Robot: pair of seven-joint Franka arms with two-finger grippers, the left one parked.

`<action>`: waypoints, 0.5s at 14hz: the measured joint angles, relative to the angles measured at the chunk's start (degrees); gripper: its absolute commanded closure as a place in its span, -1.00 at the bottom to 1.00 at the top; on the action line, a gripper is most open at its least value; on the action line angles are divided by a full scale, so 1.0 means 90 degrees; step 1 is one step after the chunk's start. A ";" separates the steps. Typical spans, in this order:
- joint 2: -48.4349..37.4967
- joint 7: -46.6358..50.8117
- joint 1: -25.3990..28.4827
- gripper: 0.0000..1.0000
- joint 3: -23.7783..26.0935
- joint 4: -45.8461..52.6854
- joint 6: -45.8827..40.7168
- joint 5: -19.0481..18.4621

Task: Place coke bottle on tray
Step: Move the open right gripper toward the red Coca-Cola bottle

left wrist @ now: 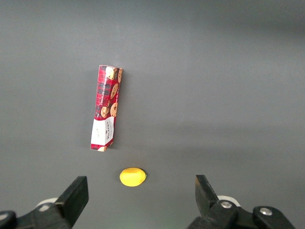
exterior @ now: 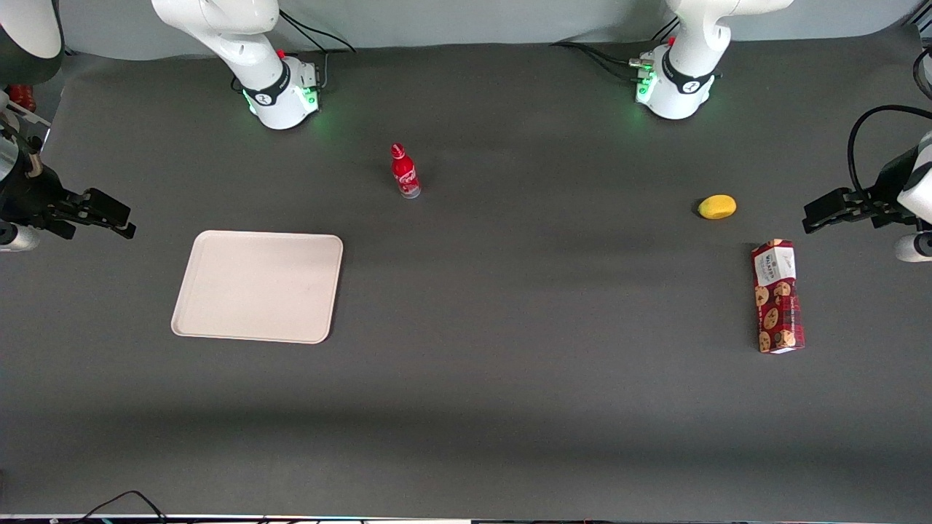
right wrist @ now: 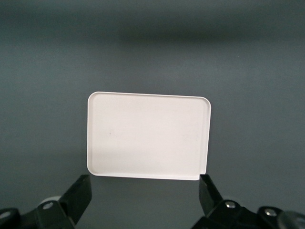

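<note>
overall light: even, soft, moderately bright, no harsh glare on the dark table (exterior: 510,378)
shadows: broad faint dark bands cross the table; coke bottle (exterior: 405,172) casts only a weak short shadow; gripper (exterior: 109,218) hangs at the working arm's end, fingers spread wide
bright spots: green glow at both arm bases
tray (exterior: 256,286): near-white, close to overexposed in the right wrist view, rim shaded on one edge
focus: front view sharp; wrist views slightly soft
edges: mild darkening in wrist views

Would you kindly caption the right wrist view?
Open black two-finger gripper hovering above the empty flat cream-white rectangular tray on grey table.
</note>
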 measured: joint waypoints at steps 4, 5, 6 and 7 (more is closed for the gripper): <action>0.0008 0.0003 0.0040 -1.00 0.0011 -0.0007 -0.0046 0.0005; 0.0017 0.0038 0.0112 -1.00 0.0024 -0.0009 -0.0115 0.0015; 0.0023 0.0216 0.0190 -1.00 0.0067 -0.0020 -0.0212 0.0064; 0.0023 0.0510 0.0245 -1.00 0.0188 -0.0053 -0.0279 0.0157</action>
